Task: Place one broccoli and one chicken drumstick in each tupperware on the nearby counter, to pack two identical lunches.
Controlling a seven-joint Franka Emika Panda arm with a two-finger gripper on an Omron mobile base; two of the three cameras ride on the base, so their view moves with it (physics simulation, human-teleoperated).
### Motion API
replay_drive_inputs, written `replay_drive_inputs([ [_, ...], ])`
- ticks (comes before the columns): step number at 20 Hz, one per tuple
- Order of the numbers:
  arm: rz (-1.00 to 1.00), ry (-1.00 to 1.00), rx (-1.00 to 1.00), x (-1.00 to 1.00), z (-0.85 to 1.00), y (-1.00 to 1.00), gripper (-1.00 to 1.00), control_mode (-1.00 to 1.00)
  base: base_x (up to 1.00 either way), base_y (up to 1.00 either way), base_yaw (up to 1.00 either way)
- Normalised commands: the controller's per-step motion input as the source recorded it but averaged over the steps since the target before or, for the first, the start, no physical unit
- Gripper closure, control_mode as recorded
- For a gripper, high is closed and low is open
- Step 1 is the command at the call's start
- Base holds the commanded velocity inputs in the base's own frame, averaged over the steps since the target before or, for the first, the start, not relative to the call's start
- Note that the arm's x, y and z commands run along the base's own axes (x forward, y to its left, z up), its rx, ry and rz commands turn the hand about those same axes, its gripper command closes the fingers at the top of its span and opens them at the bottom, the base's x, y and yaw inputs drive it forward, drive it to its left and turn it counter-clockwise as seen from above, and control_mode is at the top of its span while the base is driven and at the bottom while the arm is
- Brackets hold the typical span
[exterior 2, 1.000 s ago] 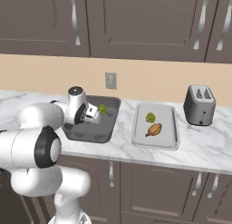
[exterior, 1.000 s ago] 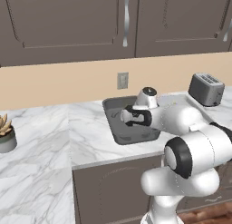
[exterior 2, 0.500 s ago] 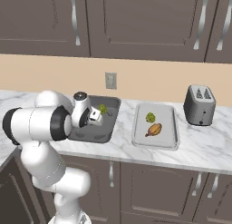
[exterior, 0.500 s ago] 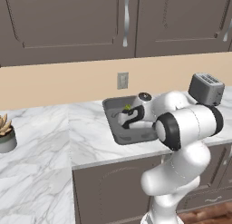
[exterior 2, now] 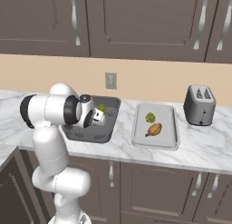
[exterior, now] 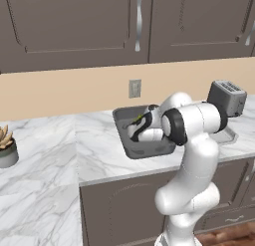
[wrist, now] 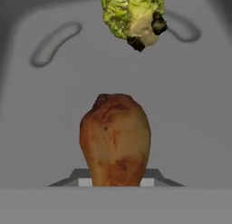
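Tool [exterior 2: 97, 117] closed on the darker brown, lumpy chicken drumstick [wrist: 115, 139], hovering low inside the deep dark grey tupperware [exterior 2: 75, 133] near the back edge of the white marble tabletop [exterior 2: 199, 148], a bumpy green broccoli floret [wrist: 131, 14] lying just beyond on the container floor. Second floret [exterior 2: 150, 117] and golden-orange drumstick [exterior 2: 154, 129] together in the shallow pale grey tupperware [exterior 2: 138, 137] alongside. Risks from here: release from too high, sending the drumstick rolling against the floret, or a knock on the container wall during withdrawal.
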Motion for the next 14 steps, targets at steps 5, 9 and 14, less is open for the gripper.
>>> replay_drive_inputs([
  [5, 0.00, 0.00, 0.00, 0.10, 0.13, 0.00, -1.00, -1.00, 0.00, 0.00, 0.00],
  [9, 0.00, 0.00, 0.00, -0.12, 0.58, 0.00, -1.00, -1.00, 0.00, 0.00, 0.00],
  [14, 0.00, -0.04, -0.01, -0.68, 0.79, 0.00, -1.00, -1.00, 0.00, 0.00, 0.00],
])
